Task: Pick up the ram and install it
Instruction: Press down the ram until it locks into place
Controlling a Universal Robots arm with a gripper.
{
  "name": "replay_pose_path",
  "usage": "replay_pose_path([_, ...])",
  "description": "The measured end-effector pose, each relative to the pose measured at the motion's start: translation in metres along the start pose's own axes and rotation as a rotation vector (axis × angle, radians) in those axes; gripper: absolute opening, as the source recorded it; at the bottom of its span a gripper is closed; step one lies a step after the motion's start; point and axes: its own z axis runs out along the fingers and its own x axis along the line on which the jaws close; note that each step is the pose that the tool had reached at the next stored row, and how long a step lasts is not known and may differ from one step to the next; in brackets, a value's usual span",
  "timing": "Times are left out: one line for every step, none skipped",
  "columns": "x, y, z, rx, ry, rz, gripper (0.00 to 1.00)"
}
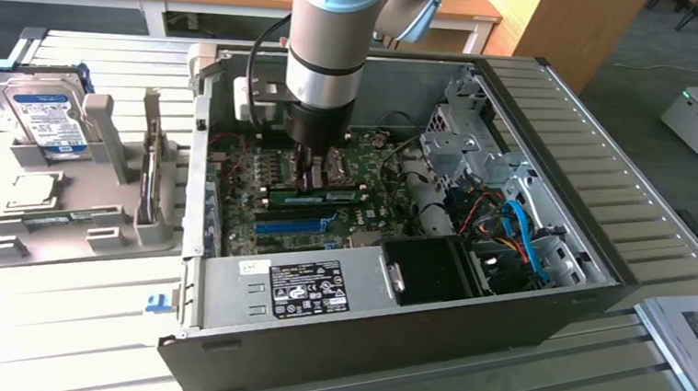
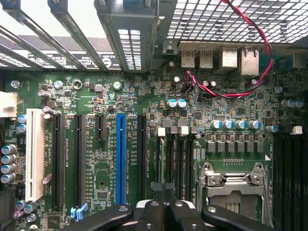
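The table [image 1: 56, 332], a slatted white surface, carried everything. On it lay an open computer case [image 1: 413, 338] on its side, and to the exterior view's left of it a grey parts holder [image 1: 71, 222] with a hard drive [image 1: 45, 114] standing in it.

Inside the case, the green motherboard [image 2: 96, 96] took up most of the floor, with a silver-grey power supply block [image 1: 436, 271] at the near edge and a tangle of blue and red cables [image 1: 512, 230] to the exterior view's right. The arm [image 1: 329, 47] reached straight down into the case over the board.

On the board, a bright blue slot strip [image 2: 121, 154] ran among black expansion slots, and an empty silver processor socket [image 2: 236, 187] sat beside a bank of memory slots [image 2: 175, 159].

The ram [image 1: 315, 195] lay as a green stick just under the tool, apparently seated along the memory slots rather than held. The gripper [image 2: 163, 211] hung directly above it, its fingers [image 2: 151, 214] drawn together with nothing visibly between them.

By this reading the work stood at the install step: the stick placed, the closed fingers poised to bear down on it. Whether the slot latches had caught could not be told. Any pressing would call for an even, vertical push along the stick's top edge, kept clear of the socket.
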Motion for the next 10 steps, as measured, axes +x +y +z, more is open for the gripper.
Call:
replay_pose_path([0.0000, 0.0000, 0.0001, 0.0000, 0.0000, 0.000, 0.10])
replay_pose_path([0.0000, 0.0000, 0.0002, 0.0000, 0.0000, 0.000, 0.10])
replay_pose_path([0.0000, 0.0000, 0.0002, 0.0000, 0.0000, 0.000, 0.10])
replay_pose_path([0.0000, 0.0000, 0.0002, 0.0000, 0.0000, 0.000, 0.10])
replay_pose_path([0.0000, 0.0000, 0.0003, 0.0001, 0.0000, 0.000, 0.10])
replay_pose_path([0.0000, 0.0000, 0.0003, 0.0001, 0.0000, 0.000, 0.10])
replay_pose_path([0.0000, 0.0000, 0.0003, 0.0000, 0.0000, 0.000, 0.10])
replay_pose_path([0.0000, 0.0000, 0.0003, 0.0000, 0.0000, 0.000, 0.10])
replay_pose_path([0.0000, 0.0000, 0.0005, 0.0000, 0.0000, 0.000, 0.10])
replay_pose_path([0.0000, 0.0000, 0.0007, 0.0000, -0.0001, 0.000, 0.10])
